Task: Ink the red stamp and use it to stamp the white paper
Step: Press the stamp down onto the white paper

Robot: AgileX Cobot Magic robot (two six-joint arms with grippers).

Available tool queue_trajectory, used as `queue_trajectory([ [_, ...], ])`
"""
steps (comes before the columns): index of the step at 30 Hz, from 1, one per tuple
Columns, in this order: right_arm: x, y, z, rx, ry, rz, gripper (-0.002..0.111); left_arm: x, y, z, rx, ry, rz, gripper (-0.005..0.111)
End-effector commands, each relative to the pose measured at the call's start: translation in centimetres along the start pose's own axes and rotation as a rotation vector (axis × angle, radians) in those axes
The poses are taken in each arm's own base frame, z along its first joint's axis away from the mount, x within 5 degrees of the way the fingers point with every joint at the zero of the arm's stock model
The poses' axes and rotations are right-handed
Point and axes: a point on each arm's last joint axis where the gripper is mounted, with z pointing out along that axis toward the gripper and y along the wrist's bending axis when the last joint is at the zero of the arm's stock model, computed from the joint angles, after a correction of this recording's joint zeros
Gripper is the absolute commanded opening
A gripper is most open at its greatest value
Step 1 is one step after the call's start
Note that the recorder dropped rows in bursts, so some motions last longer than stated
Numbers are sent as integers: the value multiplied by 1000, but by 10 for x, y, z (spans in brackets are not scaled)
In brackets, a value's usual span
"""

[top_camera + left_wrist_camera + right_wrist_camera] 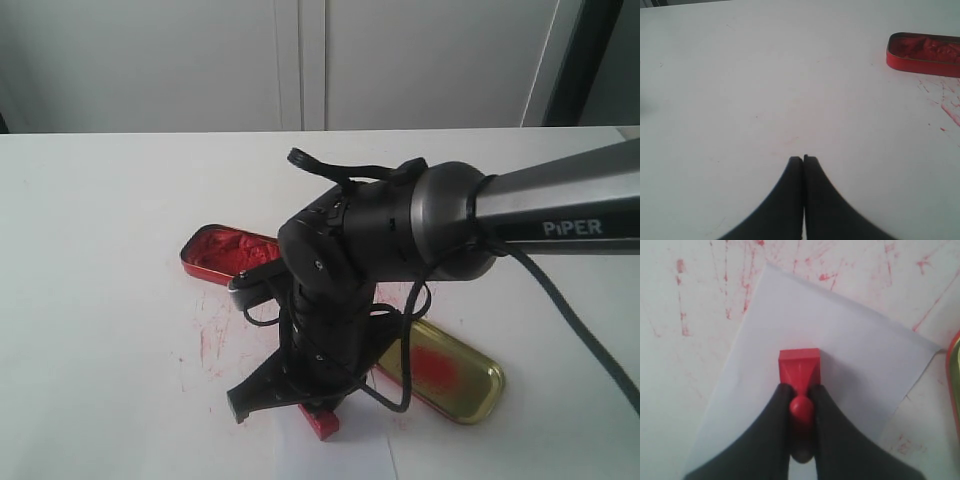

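I'm on the stamping step, as I read it. My right gripper (800,389) pinches the red stamp (799,365) by its rounded knob, one finger on each side, with the square block pointing away from the wrist. The block sits over the white paper (850,350), towards the far end of the sheet but inside its edges. The paper lies askew on the table (740,75), amid red smears and streaks, with one corner close to the gold tin lid (450,375). A thin shadow hugs one side of the block, so it looks either on the sheet or just above it; from these views I can't say for sure that the face is down flat. I also can't see the face itself, so whether it carries ink is only my guess from where the stamp now is, away from the open red ink tin (225,255) on the far side of the arm.

My left gripper (803,159) hangs over bare table with its fingers pressed together, holding nothing, and the ink tin is off to one side of its view.

For the next move I want a straight, square press down, firm enough to print but without sliding, since the loose sheet could skate on the table. Then a clean vertical lift, watching that the paper doesn't cling to the stamp and come up with it
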Motion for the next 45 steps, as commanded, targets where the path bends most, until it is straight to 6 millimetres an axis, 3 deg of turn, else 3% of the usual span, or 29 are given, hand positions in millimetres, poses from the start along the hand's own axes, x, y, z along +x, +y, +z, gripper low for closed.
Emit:
queue_trajectory([
  [1, 11, -6, 38, 36, 109, -5, 0, 1, 0, 0, -2, -3, -2, 0],
  [12, 0, -3, -14, -27, -85, -1, 0, 1, 0, 0, -2, -3, -2, 0],
  [21, -1, -5, -41, -55, -173, 5, 0, 1, 0, 0, -2, -3, -2, 0],
  [39, -3, -4, -50, -78, -226, 12, 0, 1, 0, 0, -2, -3, -2, 0],
  [45, -7, -11, -51, -156, -218, 66, 0, 1, 0, 0, -2, -3, -2, 0],
])
